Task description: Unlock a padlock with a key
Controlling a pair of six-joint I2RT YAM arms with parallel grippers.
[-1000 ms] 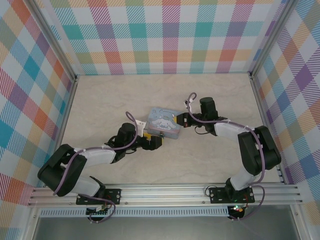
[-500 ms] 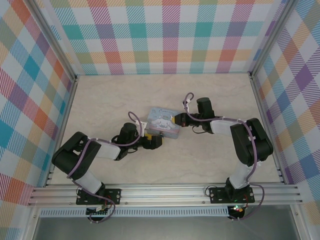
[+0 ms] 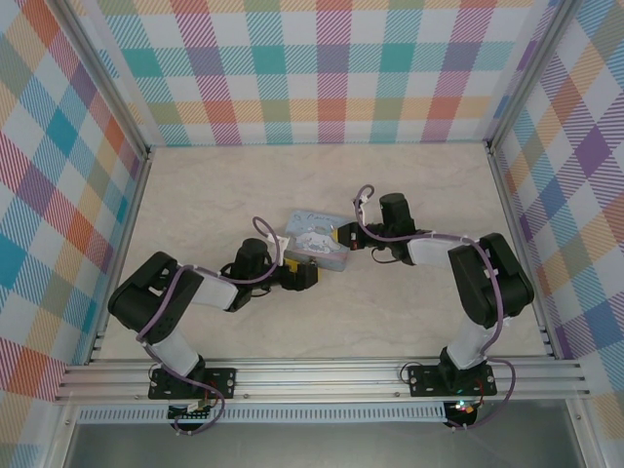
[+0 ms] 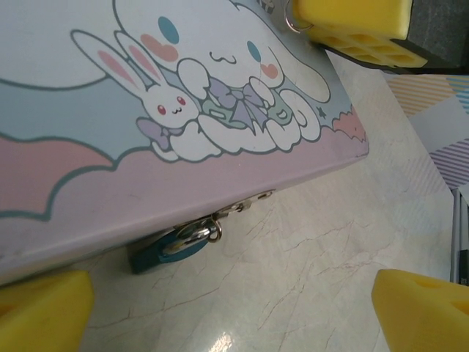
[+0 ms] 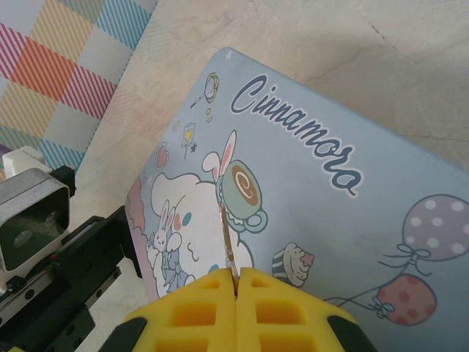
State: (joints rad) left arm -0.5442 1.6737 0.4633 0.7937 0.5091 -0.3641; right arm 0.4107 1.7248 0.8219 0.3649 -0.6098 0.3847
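**Left gripper.** Your left gripper stands wide apart and holds nothing. Its yellow pads sit low over the counter, facing the long side of the tin. One pad is close under the tin's lower edge, and contact there cannot be confirmed. The other pad is well out over bare counter.

**Right gripper.** Your right gripper has its pads pressed together, clamped on the key. The thin silvery blade sticks out from between the tips and points across the tin's printed lid. Whether the blade tip touches the lid cannot be told. In the overhead view this gripper is at the tin's right end, opposite the left gripper.

**Padlock.** The padlock hangs by its silvery shackle from the hasp on the tin's side wall. Its dark bluish body lies at the foot of that wall, on the counter. It sits between the left gripper's pads, nearer the one by the tin, and touches neither. The key is well apart from it, up over the lid.

**Tin.** The lid is down, with the hasp threaded by the shackle. The contents are hidden.
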